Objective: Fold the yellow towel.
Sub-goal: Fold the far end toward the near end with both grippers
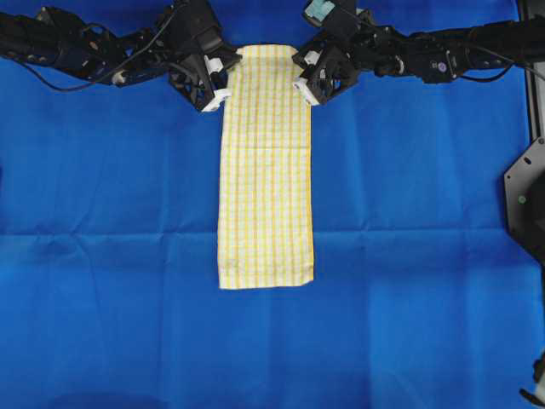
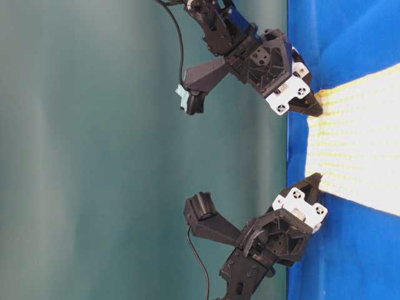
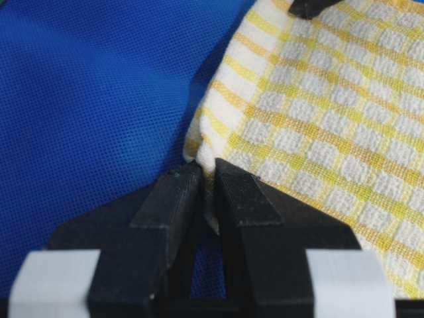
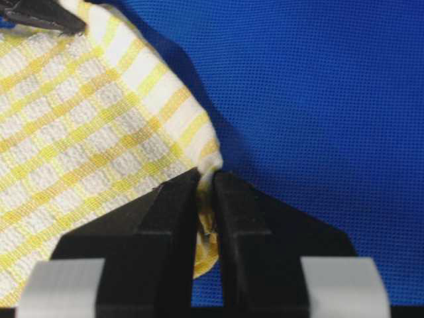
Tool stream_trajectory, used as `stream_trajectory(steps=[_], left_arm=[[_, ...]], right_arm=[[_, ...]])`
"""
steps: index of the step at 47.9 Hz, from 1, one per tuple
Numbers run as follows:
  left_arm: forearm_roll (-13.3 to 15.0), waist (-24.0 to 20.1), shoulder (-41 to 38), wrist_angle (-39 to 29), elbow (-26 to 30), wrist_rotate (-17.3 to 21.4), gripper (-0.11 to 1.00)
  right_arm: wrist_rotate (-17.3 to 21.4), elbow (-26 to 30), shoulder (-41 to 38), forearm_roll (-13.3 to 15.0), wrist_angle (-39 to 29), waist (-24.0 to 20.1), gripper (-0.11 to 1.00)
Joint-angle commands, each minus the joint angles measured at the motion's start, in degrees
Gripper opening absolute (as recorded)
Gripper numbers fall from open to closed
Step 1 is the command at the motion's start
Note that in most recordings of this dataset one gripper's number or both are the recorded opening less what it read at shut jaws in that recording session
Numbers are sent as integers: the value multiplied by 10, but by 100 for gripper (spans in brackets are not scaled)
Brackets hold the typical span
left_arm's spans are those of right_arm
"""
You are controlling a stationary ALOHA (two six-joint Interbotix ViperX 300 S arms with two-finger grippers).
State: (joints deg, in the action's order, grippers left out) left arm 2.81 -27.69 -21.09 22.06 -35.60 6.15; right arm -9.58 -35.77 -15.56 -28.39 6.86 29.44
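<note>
- Left gripper (image 3: 207, 182) has its black jaws pinched tight on the corner of the yellow towel (image 1: 266, 170); in the left wrist view a bit of checked cloth is squeezed right between the fingertips (image 3: 173, 192).
- Right gripper (image 4: 206, 185) is doing the same on the other top corner, jaws pressed together with the towel's hem caught between them.
- From overhead, the towel is a long narrow strip running from the top middle down toward the centre, lying flat on the big blue cloth (image 1: 102, 213).
- Both grippers sit at the towel's top end, one on each side edge, left gripper (image 1: 217, 89) on the left and right gripper (image 1: 305, 85) on the right.
- Far bottom edge of the towel is well apart from both arms.
</note>
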Motion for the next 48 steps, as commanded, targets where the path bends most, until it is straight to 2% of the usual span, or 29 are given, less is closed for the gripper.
stream_trajectory(steps=[1,18,26,39,48], left_arm=[[1,-8,5,-1,8,1,5],[1,-14,42,-23,14,30,5],[1,-14,57,-32,11,30,5],[1,-11,65,-33,5,25,5],[1,7,92,-49,-8,22,5]], right_arm=[[-1,5,4,-2,2,1,7],[0,-7,44,-4,10,1,7],[-2,-14,72,-4,11,3,7],[-4,-15,75,-3,9,3,7],[-2,-23,94,-3,6,-17,7]])
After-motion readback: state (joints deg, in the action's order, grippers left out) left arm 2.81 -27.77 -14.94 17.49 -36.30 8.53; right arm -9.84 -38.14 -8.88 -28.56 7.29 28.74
